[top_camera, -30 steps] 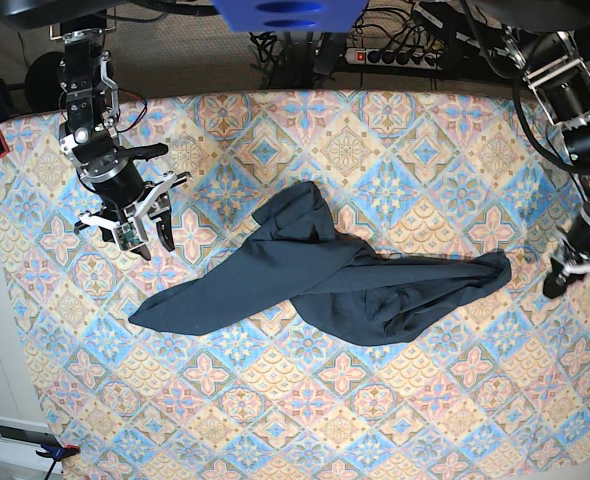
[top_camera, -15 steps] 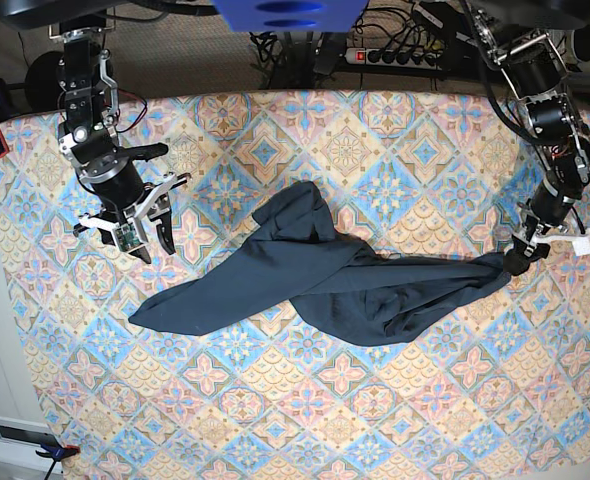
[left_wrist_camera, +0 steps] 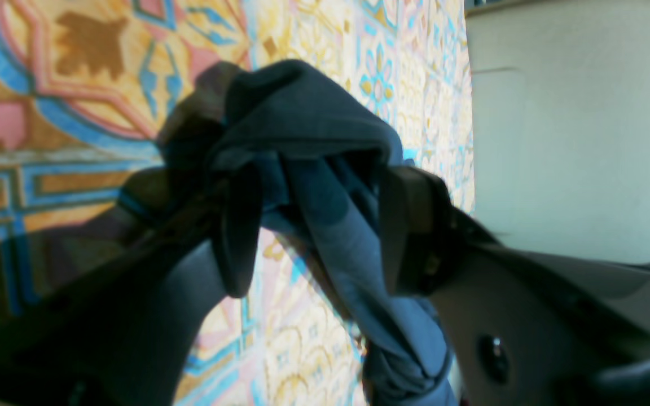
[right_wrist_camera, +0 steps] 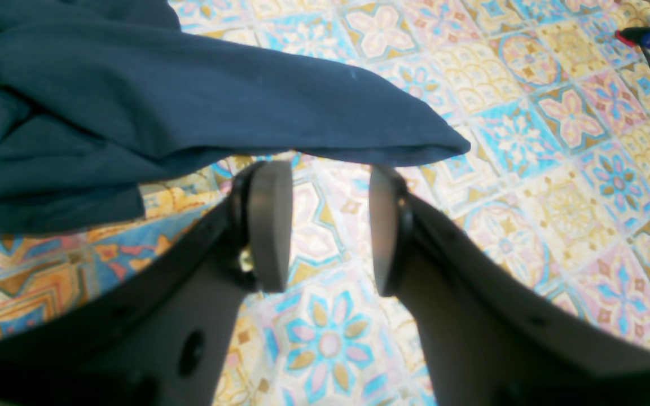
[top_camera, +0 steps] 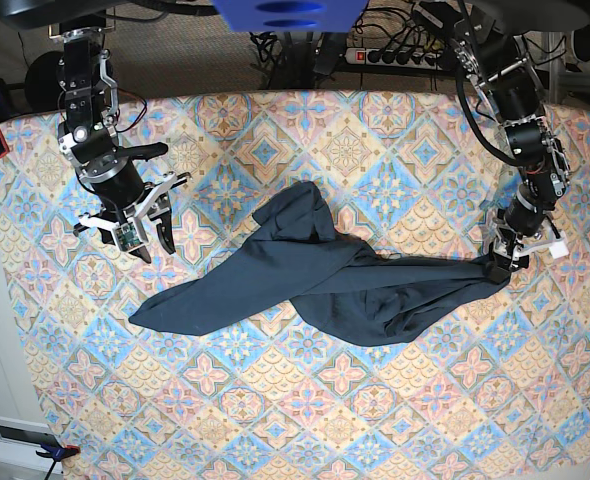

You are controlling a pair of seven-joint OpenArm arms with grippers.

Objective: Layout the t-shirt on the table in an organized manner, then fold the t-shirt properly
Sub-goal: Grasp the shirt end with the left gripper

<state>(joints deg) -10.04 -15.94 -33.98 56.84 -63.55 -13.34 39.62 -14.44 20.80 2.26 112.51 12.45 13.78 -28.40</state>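
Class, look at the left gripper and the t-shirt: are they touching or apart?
Touching. The left wrist view shows a bunch of the t-shirt lying between the left gripper fingers, against both.

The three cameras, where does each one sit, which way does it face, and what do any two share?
Base: overhead, looking down on the table; both arms show, the right hand on the picture's left and the left hand on its right.
Left wrist: on the left arm, looking along its fingers, which straddle a bunched end of the t-shirt.
Right wrist: on the right arm, looking past its open, empty fingers.
Shared: all three show the t-shirt and patterned tablecloth.
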